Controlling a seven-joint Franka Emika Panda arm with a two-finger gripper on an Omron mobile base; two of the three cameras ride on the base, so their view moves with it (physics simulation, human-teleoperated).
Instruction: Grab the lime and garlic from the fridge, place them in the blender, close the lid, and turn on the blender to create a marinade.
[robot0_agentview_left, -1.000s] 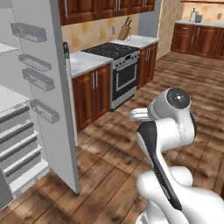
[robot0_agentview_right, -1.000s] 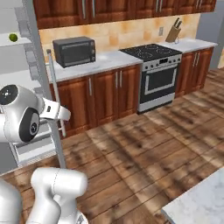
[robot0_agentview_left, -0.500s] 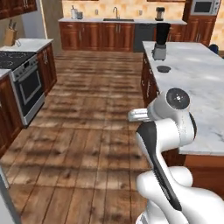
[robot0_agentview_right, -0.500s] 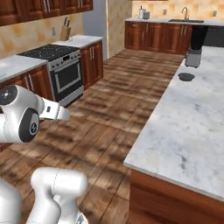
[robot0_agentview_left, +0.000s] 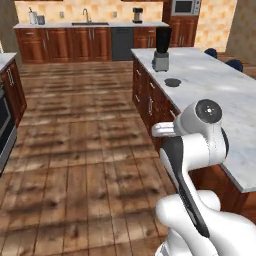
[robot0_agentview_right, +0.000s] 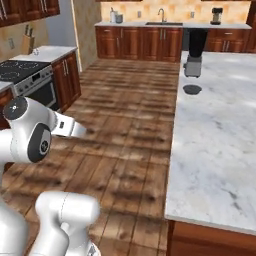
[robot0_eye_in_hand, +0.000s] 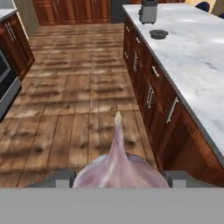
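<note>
Marble island (robot0_agentview_right: 215, 145); wooden floor (robot0_agentview_left: 75, 150); sink (robot0_agentview_left: 90, 22)

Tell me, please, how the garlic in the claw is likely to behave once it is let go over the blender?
The garlic looks rounded, so it would probably roll if dropped on the counter rather than into the blender. Its thin stalk seems fragile and may snap if squeezed. It appears small and light, so the claw likely needs only a gentle hold.
</note>
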